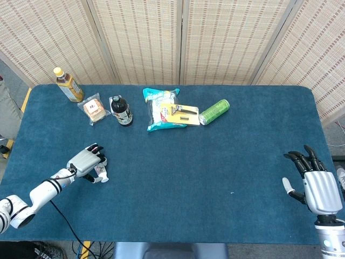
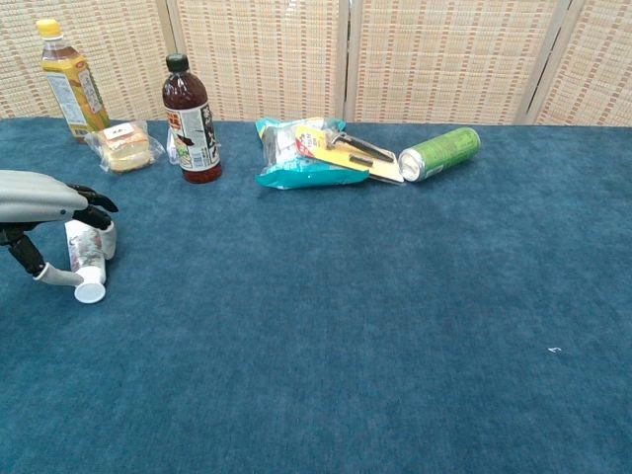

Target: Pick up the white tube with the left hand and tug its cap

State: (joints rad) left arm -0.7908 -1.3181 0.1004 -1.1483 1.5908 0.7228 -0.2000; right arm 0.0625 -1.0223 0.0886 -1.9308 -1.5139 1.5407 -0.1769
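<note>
The white tube [image 2: 85, 253] lies at the left of the blue table [image 1: 215, 162], its round cap [image 2: 90, 292] pointing toward the front edge. My left hand [image 2: 38, 197] arches over it, fingers curled over the tube's body and the thumb reaching in by the cap. The head view shows the same hand [image 1: 85, 161] covering most of the tube [image 1: 101, 173]. Whether the tube is off the cloth I cannot tell. My right hand [image 1: 314, 185] hovers at the table's front right corner with fingers spread and nothing in it.
Along the back stand a yellow-capped tea bottle [image 2: 67, 79], a wrapped snack [image 2: 124, 146], a dark bottle [image 2: 193, 120], a teal bag [image 2: 296, 158] with a razor pack on it, and a green can [image 2: 439, 152] on its side.
</note>
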